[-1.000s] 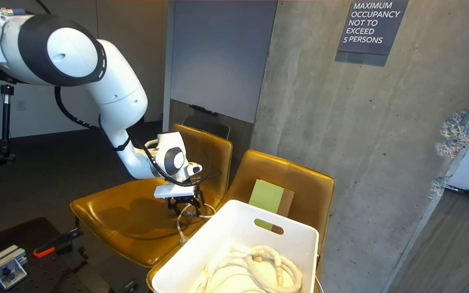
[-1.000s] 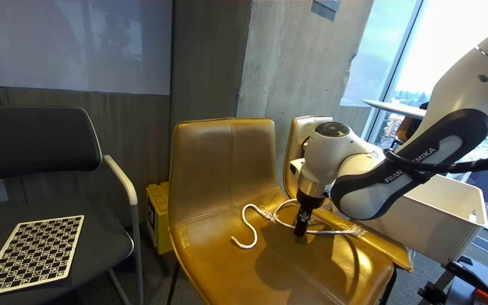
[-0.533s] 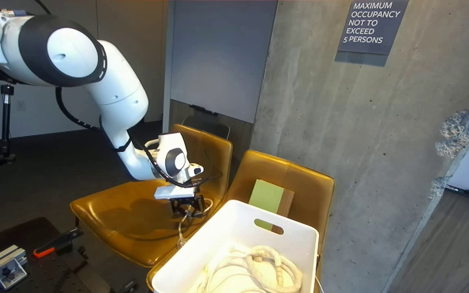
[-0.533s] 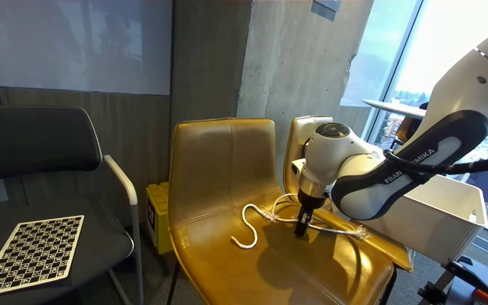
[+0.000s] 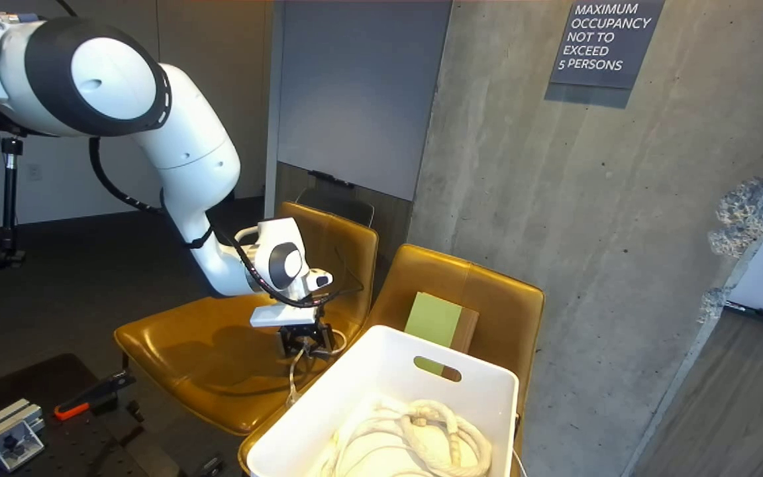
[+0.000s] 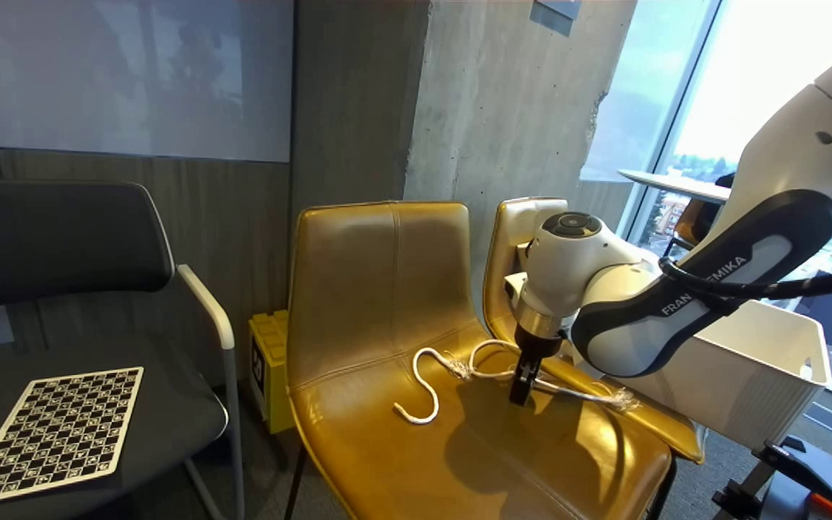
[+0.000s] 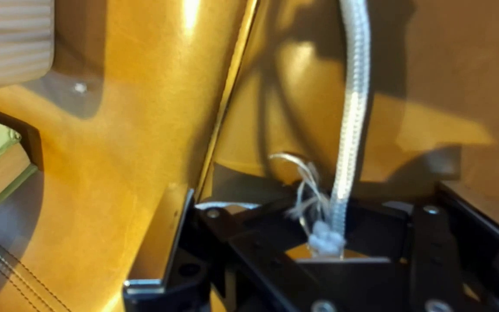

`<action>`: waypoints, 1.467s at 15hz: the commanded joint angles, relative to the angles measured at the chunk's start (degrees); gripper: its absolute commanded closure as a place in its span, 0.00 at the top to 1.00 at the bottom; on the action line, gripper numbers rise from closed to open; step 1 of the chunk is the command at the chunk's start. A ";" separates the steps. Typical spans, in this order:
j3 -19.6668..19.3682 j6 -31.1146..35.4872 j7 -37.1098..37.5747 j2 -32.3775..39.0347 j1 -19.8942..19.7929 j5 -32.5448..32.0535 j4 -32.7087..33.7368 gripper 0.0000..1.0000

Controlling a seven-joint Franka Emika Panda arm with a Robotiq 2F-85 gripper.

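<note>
A thin white rope with frayed knots [image 6: 459, 368] lies on the tan leather chair [image 6: 380, 448], its free end curled toward the seat's middle. My gripper [image 6: 522, 393] points down at the seat near the side by the white bin, its fingers shut on the rope between two frayed spots. In the wrist view the braided rope [image 7: 353, 99] runs from the top into the gripper [image 7: 325, 212], where a frayed bunch [image 7: 325, 238] shows between the jaws. The very tips are hidden there by the linkage. Rope leaves the gripper [image 5: 305, 344] toward the bin in an exterior view.
A white bin [image 5: 355, 371] beside the seat contains a thick coiled rope [image 5: 448, 437]. A green book [image 5: 433, 319] rests on the neighbouring chair behind the bin. An orange-handled tool [image 5: 71, 411] lies on the dark bench. A black chair [image 6: 62, 238] bears a checkered board [image 6: 55, 433].
The gripper's fingers have come together on the rope. The rope around them has been drawn in and shifted. The arm has moved slightly toward the white bin.
</note>
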 commanded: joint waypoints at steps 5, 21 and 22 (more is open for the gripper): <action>-4.26 -2.27 1.81 -14.36 2.17 -2.91 -8.28 0.00; -2.90 -17.76 -3.26 -30.35 -13.02 -3.79 -1.13 0.00; -3.13 -17.69 -3.78 -30.10 -14.38 -3.83 -1.53 0.00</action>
